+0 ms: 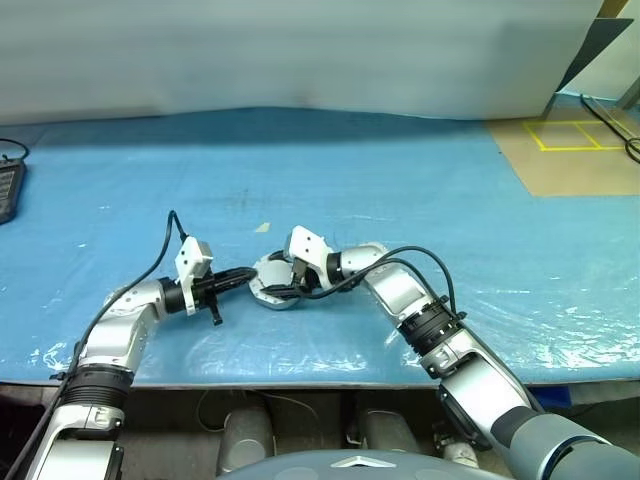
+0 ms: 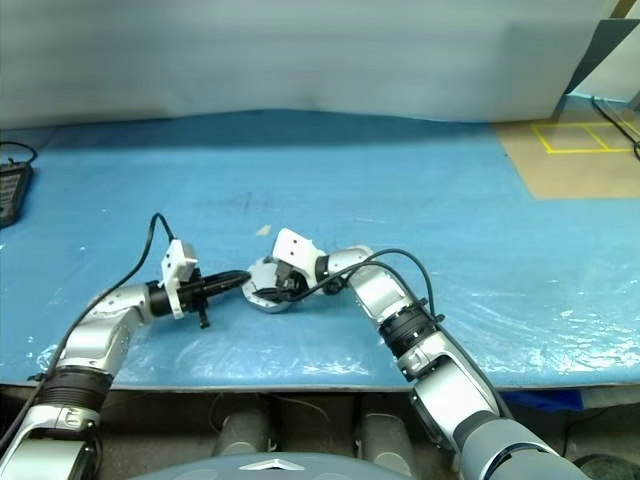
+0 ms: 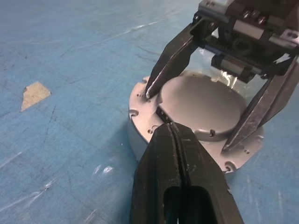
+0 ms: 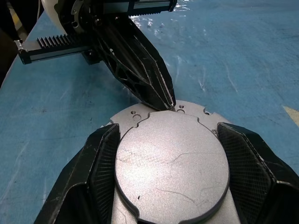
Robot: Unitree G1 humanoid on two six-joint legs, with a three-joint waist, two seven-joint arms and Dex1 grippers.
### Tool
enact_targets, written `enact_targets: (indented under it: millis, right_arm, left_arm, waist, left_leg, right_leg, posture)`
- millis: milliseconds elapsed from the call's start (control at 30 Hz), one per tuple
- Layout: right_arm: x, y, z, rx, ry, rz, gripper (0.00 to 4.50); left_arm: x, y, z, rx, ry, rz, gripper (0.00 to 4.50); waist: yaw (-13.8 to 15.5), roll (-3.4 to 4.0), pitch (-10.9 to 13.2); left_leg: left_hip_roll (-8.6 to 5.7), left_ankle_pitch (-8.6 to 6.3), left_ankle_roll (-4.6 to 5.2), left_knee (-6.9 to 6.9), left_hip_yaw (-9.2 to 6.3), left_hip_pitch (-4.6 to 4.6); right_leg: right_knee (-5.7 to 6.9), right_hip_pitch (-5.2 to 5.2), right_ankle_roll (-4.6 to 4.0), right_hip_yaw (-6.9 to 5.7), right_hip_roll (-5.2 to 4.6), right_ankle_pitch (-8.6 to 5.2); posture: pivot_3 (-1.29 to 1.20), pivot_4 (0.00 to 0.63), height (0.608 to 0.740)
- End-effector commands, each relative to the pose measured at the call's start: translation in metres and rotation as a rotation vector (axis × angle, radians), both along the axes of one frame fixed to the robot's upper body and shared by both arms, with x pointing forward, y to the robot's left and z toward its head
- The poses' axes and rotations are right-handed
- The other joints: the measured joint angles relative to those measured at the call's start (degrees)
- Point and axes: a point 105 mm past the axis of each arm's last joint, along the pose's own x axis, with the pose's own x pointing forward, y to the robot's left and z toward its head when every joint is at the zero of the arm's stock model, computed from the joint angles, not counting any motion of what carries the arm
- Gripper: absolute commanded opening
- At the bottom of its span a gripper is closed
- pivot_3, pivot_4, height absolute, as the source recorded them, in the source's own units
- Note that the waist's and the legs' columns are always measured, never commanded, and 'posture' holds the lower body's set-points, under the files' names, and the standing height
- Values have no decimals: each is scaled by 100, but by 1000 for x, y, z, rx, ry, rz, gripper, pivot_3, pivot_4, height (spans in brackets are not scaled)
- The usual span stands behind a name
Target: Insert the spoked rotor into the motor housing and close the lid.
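Lid (image 4: 172,163) plain grey, seated on motor housing (image 3: 140,130), right hand (image 4: 168,172) clasping lid; left hand (image 3: 174,133) closed, empty

The lid (image 4: 172,163) is matt grey metal, faintly scratched. The housing (image 3: 140,122) is duller silver metal. The blue table cover (image 1: 400,180) looks like glossy, wrinkled plastic film.

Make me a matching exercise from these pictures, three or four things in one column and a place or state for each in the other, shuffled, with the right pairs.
Things:
1. lid
2. left tool
3. right tool
4. motor housing

States:
A. resting on the blue table cover
B. fingers shut, tip at the lid's edge
C. plain grey face up, on top of the housing
D. fingers spread, one each side of the lid

Pairs: 1-C, 2-B, 3-D, 4-A
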Motion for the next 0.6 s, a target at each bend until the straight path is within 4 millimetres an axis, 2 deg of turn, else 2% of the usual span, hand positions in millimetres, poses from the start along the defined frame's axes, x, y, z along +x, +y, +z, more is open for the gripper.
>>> enact_targets:
  millis: [33,267,333,433,567,600]
  right_arm:
    - [8,-43,-50,-165,132,-175,2983]
    - [8,-44,-29,-92,143,-151,2983]
    - [6,-44,-20,-69,140,-130,3697]
    - [5,-45,-2,-27,90,-112,4479]
    - [2,-58,28,68,67,-119,4479]
    - [1,-60,33,84,71,-122,4479]
  left_arm:
    - [-9,-3,-13,73,38,-62,28]
    - [-12,-4,-16,89,26,-69,28]
    - [-11,-5,-17,89,20,-66,0]
    - [-11,-5,-18,90,16,-64,0]
    - [-10,-3,-20,91,13,-56,0]
    - [-10,-3,-21,91,12,-54,0]
  waist:
    - [1,7,-4]
    - [43,17,-7]
    - [102,19,-8]
    - [150,16,-10]
    - [200,21,-13]
    - [233,21,-13]
  left_leg:
    - [0,0,0,-1,-1,6]
    - [-13,0,1,-1,-8,-4]
    - [-13,0,1,-1,-7,-21]
    - [-9,1,1,0,-3,-40]
    - [-2,3,2,13,21,-83]
    - [0,3,1,15,50,-92]
  right_leg:
    - [0,-3,9,0,-1,-5]
    - [-5,9,31,0,-14,-18]
    - [-5,8,30,1,-14,-18]
    - [-2,6,29,1,-14,-17]
    - [40,-15,20,2,-14,-9]
    - [60,-22,-12,5,-13,8]
  posture:
    - [0,150,740]
    - [0,150,740]
    - [0,150,740]
    - [0,150,740]
    - [0,150,740]
    - [0,150,740]
